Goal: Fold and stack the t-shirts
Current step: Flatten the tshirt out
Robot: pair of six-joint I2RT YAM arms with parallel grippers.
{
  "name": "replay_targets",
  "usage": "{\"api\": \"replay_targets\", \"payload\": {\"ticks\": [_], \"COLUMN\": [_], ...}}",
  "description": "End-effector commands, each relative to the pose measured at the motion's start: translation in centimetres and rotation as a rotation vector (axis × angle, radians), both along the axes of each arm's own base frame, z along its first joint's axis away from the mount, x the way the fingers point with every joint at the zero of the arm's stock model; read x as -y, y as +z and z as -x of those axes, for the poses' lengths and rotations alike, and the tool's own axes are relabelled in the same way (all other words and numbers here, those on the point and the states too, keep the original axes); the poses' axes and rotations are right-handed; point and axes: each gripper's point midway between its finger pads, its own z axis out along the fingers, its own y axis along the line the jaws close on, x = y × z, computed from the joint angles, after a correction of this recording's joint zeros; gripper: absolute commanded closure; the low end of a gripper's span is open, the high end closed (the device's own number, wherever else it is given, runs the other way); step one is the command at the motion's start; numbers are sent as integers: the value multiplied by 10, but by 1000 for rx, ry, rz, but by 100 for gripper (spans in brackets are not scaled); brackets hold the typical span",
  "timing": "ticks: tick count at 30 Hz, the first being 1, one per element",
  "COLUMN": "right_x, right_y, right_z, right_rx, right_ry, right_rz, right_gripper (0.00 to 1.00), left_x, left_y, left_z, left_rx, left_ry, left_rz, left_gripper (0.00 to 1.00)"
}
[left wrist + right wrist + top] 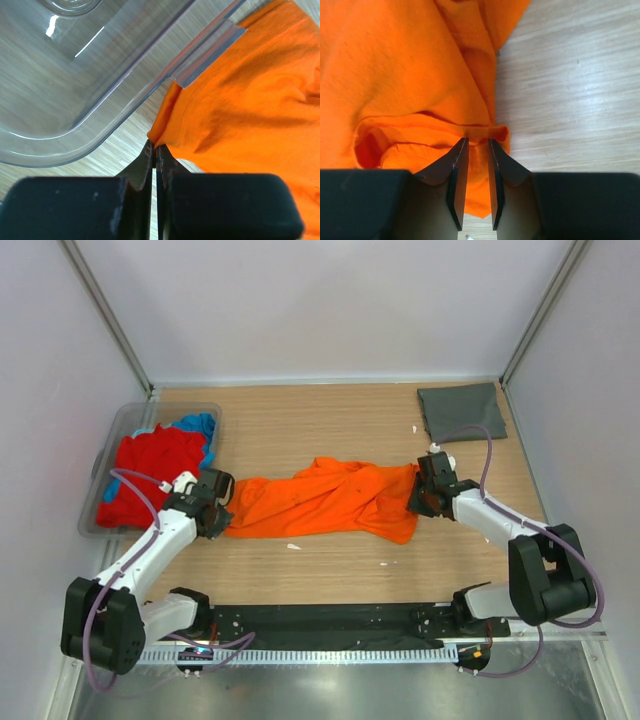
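orange t-shirt (330, 498): we see it stretched across the middle of the table (300, 425).
left gripper (154, 147): pinched together on its corner, beside the clear tub (207, 52).
right gripper (477, 145): jaws narrowly apart astride a fold; whether it grips, we cannot tell.

Wooden table (300, 420) in a white booth
Plain pale walls (320, 300) enclose the wood-grain tabletop under soft, even light.
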Motion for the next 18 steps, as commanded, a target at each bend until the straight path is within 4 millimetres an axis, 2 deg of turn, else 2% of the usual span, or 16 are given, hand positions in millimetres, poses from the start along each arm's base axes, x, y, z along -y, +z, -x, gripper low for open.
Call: {"api": "replay_targets", "payload": {"ticks": [1,4,9,13,18], "right_x": [-3,-14,-40,-67,-83], "right_y": [20,31,55,52,44], "right_z": [-27,-30,-32,-25,-23], "right_rx": [61,67,169,168,157], "right_ry": [27,41,175,311,392], "right_rz": [19,-33,-122,-213,-235], "right_gripper": [71,70,68,63,61], "left_x": [-2,-4,-4,-4,-4], "left_y": [9,10,14,14,14], "left_z": [-12,-11,-13,-13,-14], "left_rx": [44,51,62,63,62], "left_ry": [0,5,4,1,-1], "left_rz": [-20,-28,-27,-29,-29], "left_gripper": [100,100,100,100,100]}}
